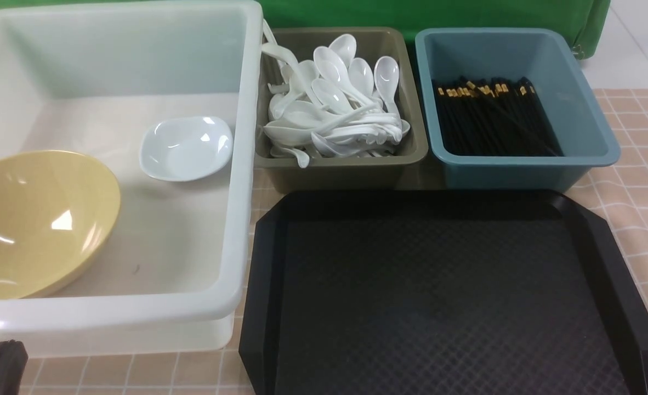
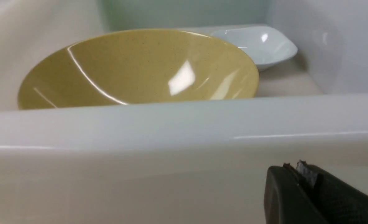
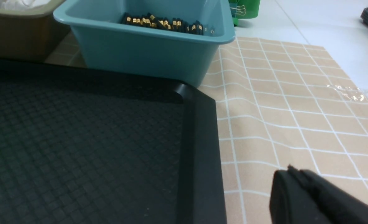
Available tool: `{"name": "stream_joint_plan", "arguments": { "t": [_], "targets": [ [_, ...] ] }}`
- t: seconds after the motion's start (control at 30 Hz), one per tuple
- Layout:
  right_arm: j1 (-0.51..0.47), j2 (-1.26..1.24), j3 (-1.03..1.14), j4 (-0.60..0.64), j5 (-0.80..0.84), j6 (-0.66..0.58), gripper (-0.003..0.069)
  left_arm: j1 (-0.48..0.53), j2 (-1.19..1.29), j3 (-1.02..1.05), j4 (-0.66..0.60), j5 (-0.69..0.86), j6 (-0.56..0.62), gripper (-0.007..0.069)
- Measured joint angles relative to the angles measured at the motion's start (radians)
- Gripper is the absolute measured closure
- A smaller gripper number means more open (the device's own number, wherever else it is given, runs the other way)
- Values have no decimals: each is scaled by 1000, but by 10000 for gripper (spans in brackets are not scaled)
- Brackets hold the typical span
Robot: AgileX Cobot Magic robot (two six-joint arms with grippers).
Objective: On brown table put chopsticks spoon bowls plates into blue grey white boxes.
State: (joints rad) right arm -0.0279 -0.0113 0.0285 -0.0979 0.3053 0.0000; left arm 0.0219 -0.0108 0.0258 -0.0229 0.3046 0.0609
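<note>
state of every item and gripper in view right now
yellow bowl: tilted in white tub
white dish: upright in tub
spoons: piled in olive-grey bin
chopsticks: lying in teal-blue bin
black tray: empty
left gripper: shut
right gripper: shut

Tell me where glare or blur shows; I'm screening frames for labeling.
Front view: bright highlights on the yellow bowl and white tub rim. Left wrist view: glare streaks on the bowl, left gripper soft. Right wrist view: right gripper blurred, table sharp.
</note>
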Motion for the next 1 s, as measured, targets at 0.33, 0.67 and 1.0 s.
{"name": "stream_joint_plan", "arguments": {
  "t": [0.33, 0.67, 1.0],
  "targets": [
    [0, 0, 0, 0, 0, 0, 610, -1, 0, 0, -8, 0, 5, 622],
    [0, 0, 0, 0, 0, 0, 610, -1, 0, 0, -9, 0, 5, 622],
    [0, 0, 0, 0, 0, 0, 610, -1, 0, 0, -10, 0, 5, 622]
  ]
}}
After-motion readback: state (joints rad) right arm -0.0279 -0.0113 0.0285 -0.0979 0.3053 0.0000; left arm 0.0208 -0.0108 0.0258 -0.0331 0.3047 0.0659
